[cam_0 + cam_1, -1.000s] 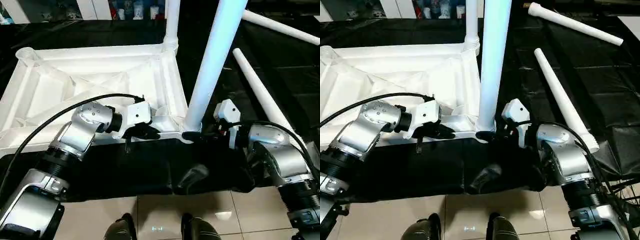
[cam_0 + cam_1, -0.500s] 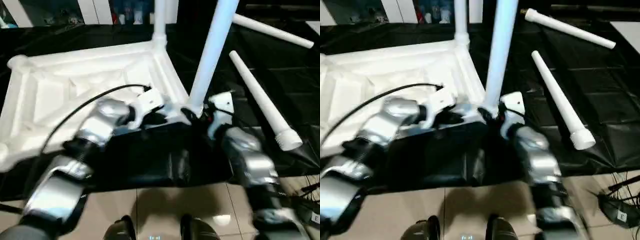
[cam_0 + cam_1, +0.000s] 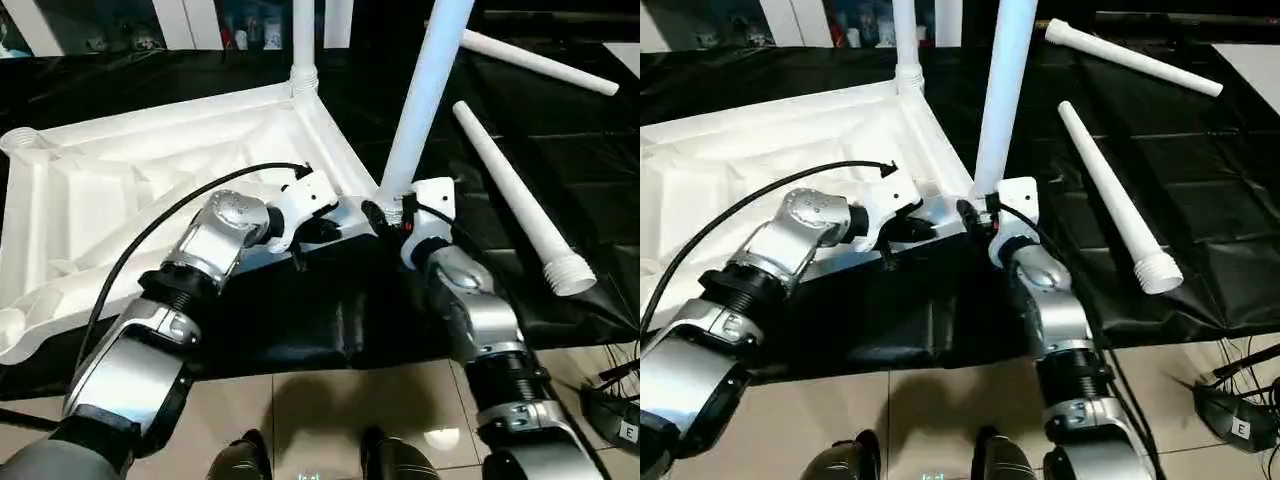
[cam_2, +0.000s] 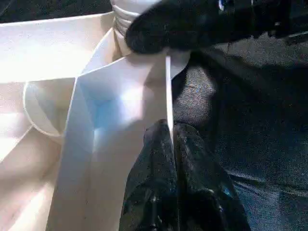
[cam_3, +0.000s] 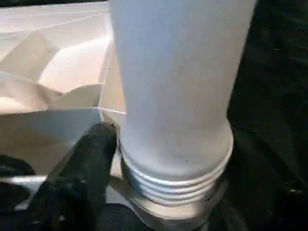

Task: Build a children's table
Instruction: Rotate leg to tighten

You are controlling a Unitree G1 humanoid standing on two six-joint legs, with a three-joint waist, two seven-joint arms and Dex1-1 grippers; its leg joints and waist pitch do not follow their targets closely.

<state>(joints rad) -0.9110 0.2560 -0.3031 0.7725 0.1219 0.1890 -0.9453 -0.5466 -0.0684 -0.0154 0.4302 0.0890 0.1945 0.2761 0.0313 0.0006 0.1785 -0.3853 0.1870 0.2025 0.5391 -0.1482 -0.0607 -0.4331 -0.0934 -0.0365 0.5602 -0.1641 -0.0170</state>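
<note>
Two legs (image 3: 425, 95) stand in the inverted top (image 3: 150, 170), two legs (image 3: 510, 195) remain loose; left hand (image 4: 171, 139) pinches the rim, right hand (image 5: 144, 192) straddles the near leg's base, grip undetermined.

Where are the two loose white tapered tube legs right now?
In the head views, both loose white tapered tube legs lie on the black mat, on the robot's right of the upturned white plastic table top.
</note>
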